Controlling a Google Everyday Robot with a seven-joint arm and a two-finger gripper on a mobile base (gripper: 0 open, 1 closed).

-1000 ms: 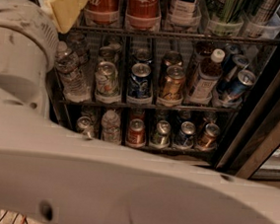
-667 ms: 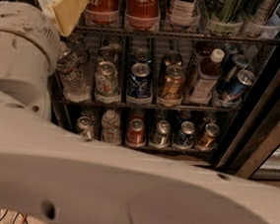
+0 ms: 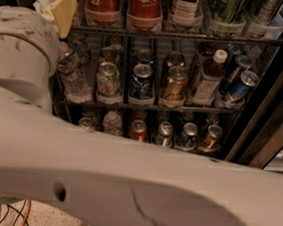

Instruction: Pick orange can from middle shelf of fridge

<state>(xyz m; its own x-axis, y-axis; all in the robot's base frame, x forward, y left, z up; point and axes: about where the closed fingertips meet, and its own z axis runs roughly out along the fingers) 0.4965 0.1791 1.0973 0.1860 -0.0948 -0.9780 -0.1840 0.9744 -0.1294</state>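
The orange can [image 3: 175, 86] stands upright on the middle shelf [image 3: 147, 107] of the fridge [image 3: 278, 98], in a front lane tray right of centre. A blue can [image 3: 141, 82] is on its left and a white-capped bottle [image 3: 207, 79] on its right. My gripper [image 3: 56, 7] shows as a pale yellow shape at the upper left, level with the shelf above, well left of and above the orange can. My wide grey arm [image 3: 124, 183] crosses the lower half of the view and hides the fridge's base.
Tall red Coca-Cola cans [image 3: 144, 3] stand on the shelf above. A water bottle [image 3: 72, 78] and a green-white can [image 3: 108, 82] sit left on the middle shelf, and tilted blue cans [image 3: 242, 84] at the right. Several cans [image 3: 139, 130] fill the lower shelf.
My gripper has shifted slightly to the left and down at the upper left. The cans and shelves have not moved.
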